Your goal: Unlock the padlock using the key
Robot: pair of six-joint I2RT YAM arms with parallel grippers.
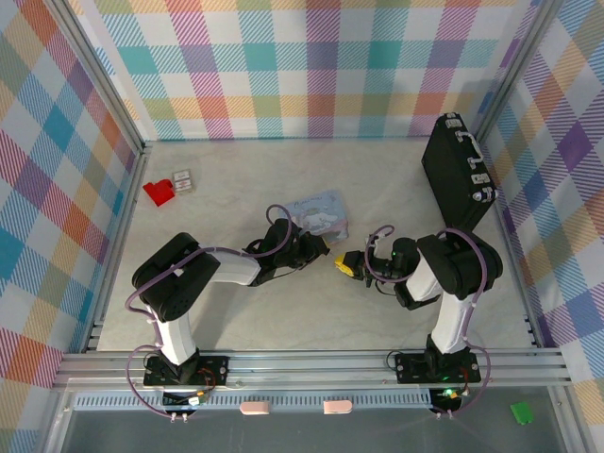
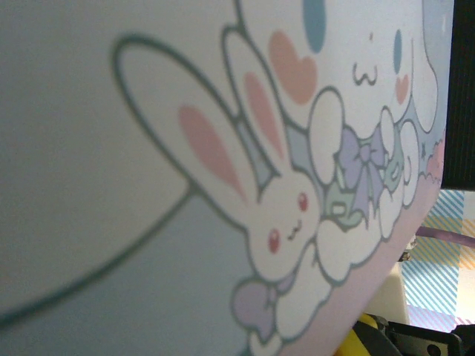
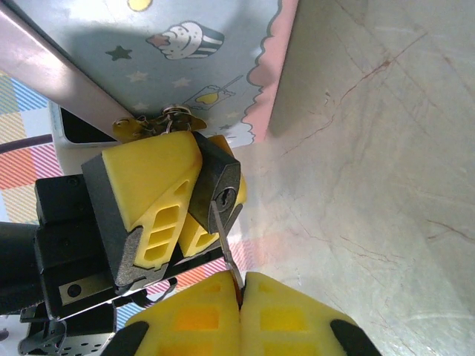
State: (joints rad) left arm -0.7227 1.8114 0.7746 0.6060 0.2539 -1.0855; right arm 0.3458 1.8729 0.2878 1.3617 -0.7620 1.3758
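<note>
**A:** What was the biggest thing on the table [image 1: 283,321]?

**B:** The black briefcase [image 1: 459,173]. It stood on edge well to the right of the pastel tin [image 1: 319,215] and a little farther back.

**A:** And the tin itself?

**B:** It lay flat with its lid up. The left wrist camera was pressed close to that lid, with cartoon rabbits drawn across it.

**A:** Where were the arms?

**B:** Both met at the tin's near edge. The left gripper [image 3: 204,185] came in from the tin's left and the right gripper [image 3: 240,288] from its right.

**A:** Anything else lying about?

**B:** A red piece [image 1: 159,192], well to the left of the tin and slightly farther back.

**A:** And the padlock?

**B:** The padlock [image 3: 223,184] sat just beside the tin's brass clasp [image 3: 159,123], on the tin's near side. It was clamped between the left gripper's yellow fingers [image 3: 152,189], with its keyhole facing away from the tin.

**A:** The key?

**B:** The key [image 3: 225,241] was pinched in the right gripper's closed jaws, with its tip reaching the keyhole. I could not tell whether the shackle was open
</note>
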